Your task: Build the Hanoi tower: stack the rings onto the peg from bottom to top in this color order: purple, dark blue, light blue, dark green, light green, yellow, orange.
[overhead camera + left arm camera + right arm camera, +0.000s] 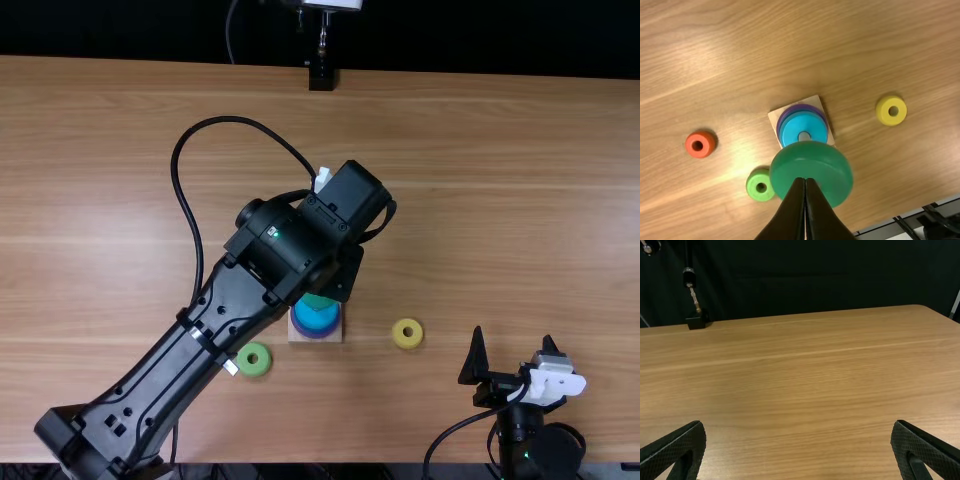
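Diagonally outstretched left arm (236, 298), left claw (345, 275) pinching dark green ring (810, 162) near the stack (316, 318), right claw (513, 335) spread

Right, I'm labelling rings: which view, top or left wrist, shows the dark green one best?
Left wrist: most of the dark green ring is visible, large and close. Top: a sliver peeks out beneath the left arm.

Smooth, striped wood makes the table (500, 150), below a matt black cloth (805, 280).
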